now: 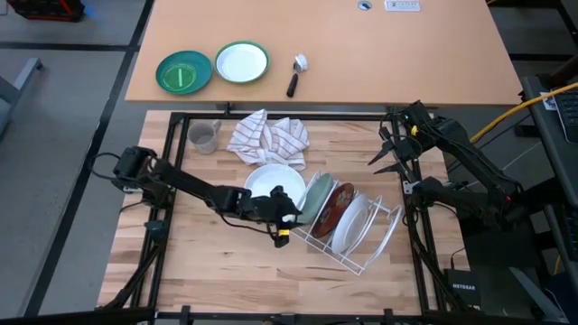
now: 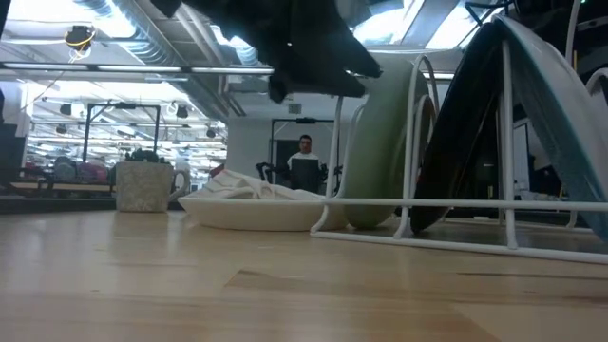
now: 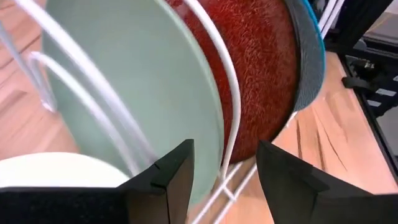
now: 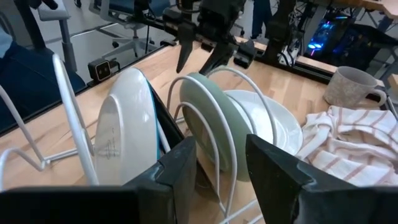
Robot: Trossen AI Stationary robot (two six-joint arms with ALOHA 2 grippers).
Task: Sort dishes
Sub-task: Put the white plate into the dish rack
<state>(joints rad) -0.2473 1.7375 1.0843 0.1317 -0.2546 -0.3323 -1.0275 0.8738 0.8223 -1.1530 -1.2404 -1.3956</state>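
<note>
Left gripper (image 1: pixel 287 217) hovers at about the table's centre with its fingers parted and nothing between them, just off the near end of the white wire rack (image 1: pixel 361 257). From the right wrist view its dark fingers (image 4: pixel 186 53) hang spread above the pale green plate (image 4: pixel 208 118).

Three plates stand on edge in the rack. From the gripper outward toward four o'clock: the pale green plate, a dark red plate (image 1: pixel 340 206) with a speckled face and glossy black back, then a plate with a white face and light blue rim (image 1: pixel 350 226). One more white plate (image 1: pixel 271 178) lies flat on the table at eleven o'clock from the gripper, touching the rack's end.

A striped cloth (image 1: pixel 269 135) lies bunched at twelve o'clock, overlapping the flat plate's far rim. One grey mug (image 1: pixel 204 137) stands at ten o'clock.

On the far tan table sit a bright green plate (image 1: pixel 183 73), a green-rimmed white plate (image 1: pixel 242 62) and a dish brush (image 1: pixel 296 74).

Right gripper (image 1: pixel 386 152) waits at two o'clock, its fingers apart and empty.
</note>
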